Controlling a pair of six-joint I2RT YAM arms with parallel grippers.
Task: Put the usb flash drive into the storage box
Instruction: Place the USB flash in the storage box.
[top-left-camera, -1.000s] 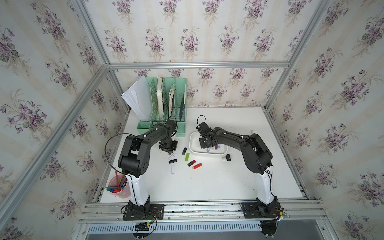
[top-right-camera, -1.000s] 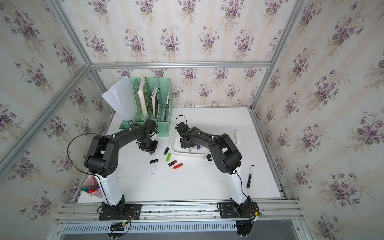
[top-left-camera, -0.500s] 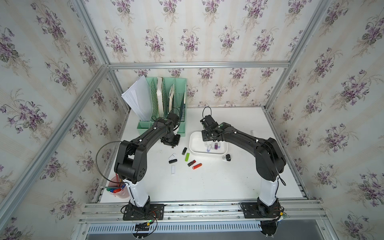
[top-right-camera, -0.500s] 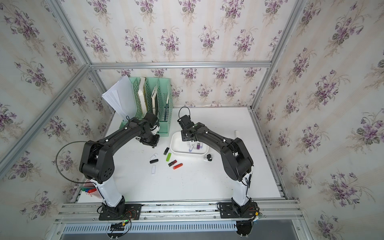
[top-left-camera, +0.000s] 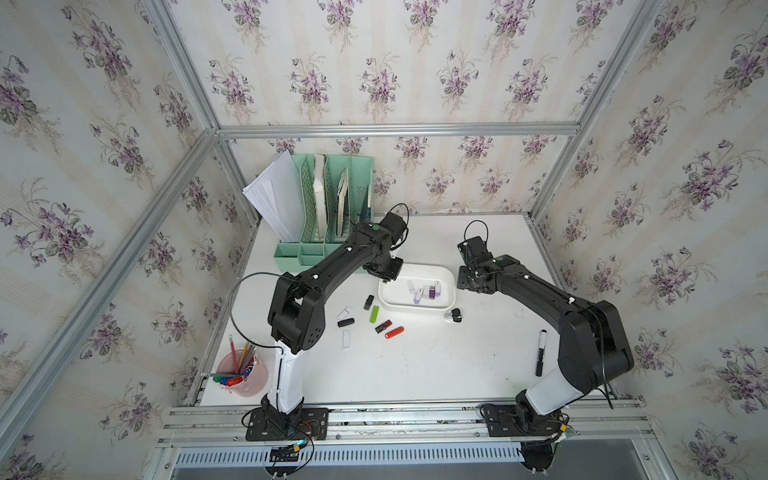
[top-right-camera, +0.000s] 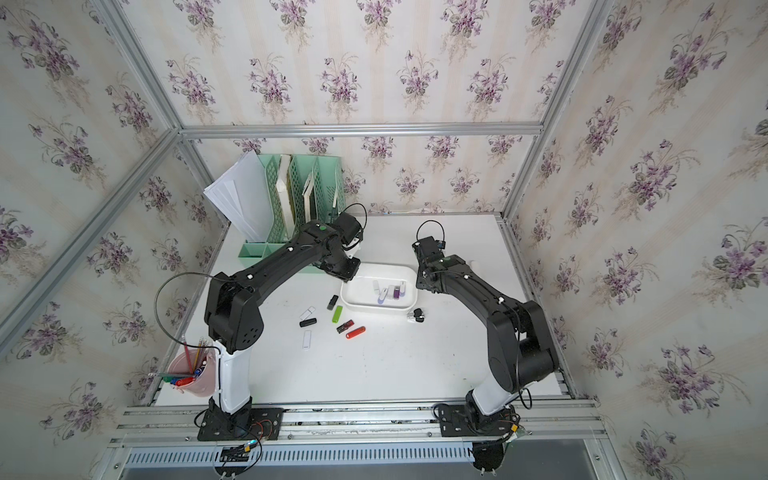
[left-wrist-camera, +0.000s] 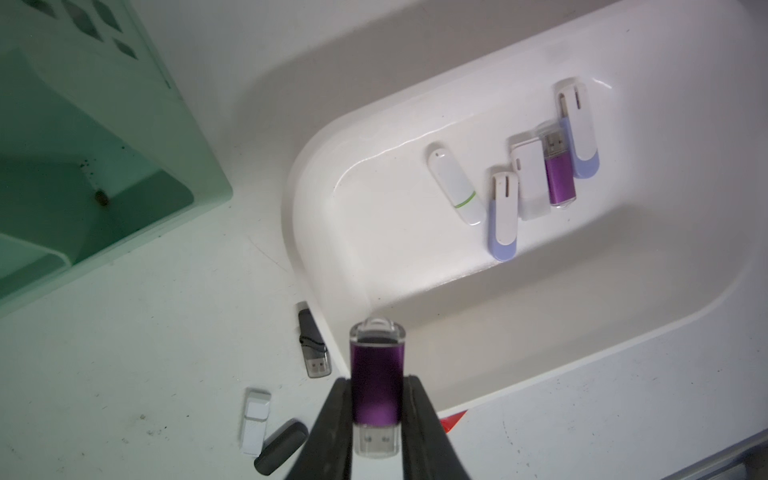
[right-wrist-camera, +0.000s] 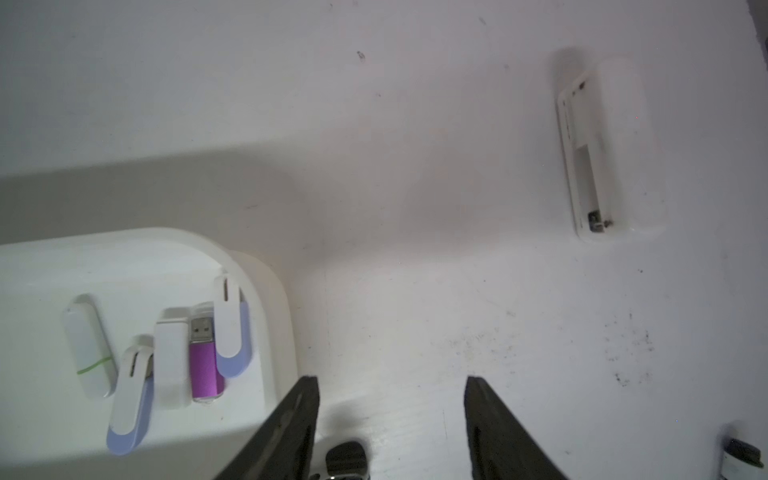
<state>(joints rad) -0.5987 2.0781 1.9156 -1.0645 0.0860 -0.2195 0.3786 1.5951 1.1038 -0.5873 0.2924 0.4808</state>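
Pink plastic formed one pen cup (top-left-camera: 255, 384), well out to the left of the left fingers (left-wrist-camera: 334, 419). One mint-green file organizer (top-left-camera: 309, 191) stood just behind them. Those fingers were clamped on one purple usb flash drive (left-wrist-camera: 377, 386), held in the air over the corner of the storage box (top-left-camera: 415, 305) nearest them.

On the base side of the left fingers, seven loose drives lay on the white surface (top-left-camera: 415, 374):
- a white one (top-left-camera: 344, 312) and a second white one (top-left-camera: 346, 338)
- a black one (top-left-camera: 345, 322) and a second black one (top-left-camera: 368, 302)
- a green one (top-left-camera: 375, 313)
- a black-and-red one (top-left-camera: 383, 326)
- a red one (top-left-camera: 394, 332)

Between the two sets of fingers, the box held five drives:
- one white with a green ring (left-wrist-camera: 455, 189)
- two white-and-lavender, a nearer one (left-wrist-camera: 503, 216) and a farther one (left-wrist-camera: 579, 129)
- one plain white (left-wrist-camera: 528, 178)
- one purple (left-wrist-camera: 559, 174)

The right fingers (right-wrist-camera: 291, 428) stood apart with nothing between them, over bare surface just beside the box's end. One small black-and-silver item (top-left-camera: 454, 316) lay near them. One white oblong device (right-wrist-camera: 602, 149) lay to the right of them. One black marker (top-left-camera: 540, 353) lay well apart, towards the base.
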